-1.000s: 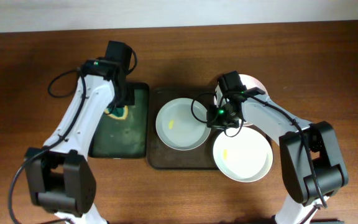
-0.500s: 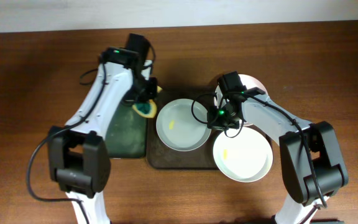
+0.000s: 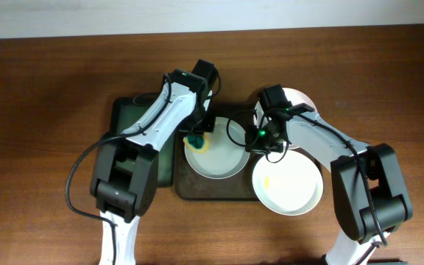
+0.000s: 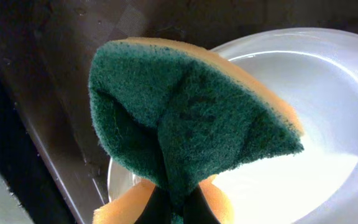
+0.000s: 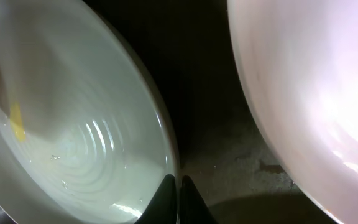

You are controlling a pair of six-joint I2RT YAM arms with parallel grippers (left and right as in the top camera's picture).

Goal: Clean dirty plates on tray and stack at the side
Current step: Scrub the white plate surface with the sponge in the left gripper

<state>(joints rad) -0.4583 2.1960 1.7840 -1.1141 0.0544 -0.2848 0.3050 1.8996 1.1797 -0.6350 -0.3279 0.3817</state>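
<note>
Three white plates show in the overhead view. The middle plate (image 3: 219, 151) lies on the brown tray (image 3: 197, 188). A second plate (image 3: 289, 184) with a yellow smear lies at the tray's front right. A third plate (image 3: 297, 99) lies at the back right, partly under my right arm. My left gripper (image 3: 196, 137) is shut on a green-and-yellow sponge (image 4: 191, 118) and holds it over the middle plate's (image 4: 328, 124) left part. My right gripper (image 3: 260, 140) is shut on that plate's right rim (image 5: 166, 155); a yellow smear (image 5: 16, 121) shows inside.
A narrower dark green tray (image 3: 142, 151) lies left of the brown tray, under my left arm. The table is brown wood, with a pale wall edge along the back. In the right wrist view the third plate (image 5: 309, 93) lies close to the right of the jaws.
My left arm has carried the sponge from the green tray to the right, over the middle plate. The right arm and the plates have not moved.
</note>
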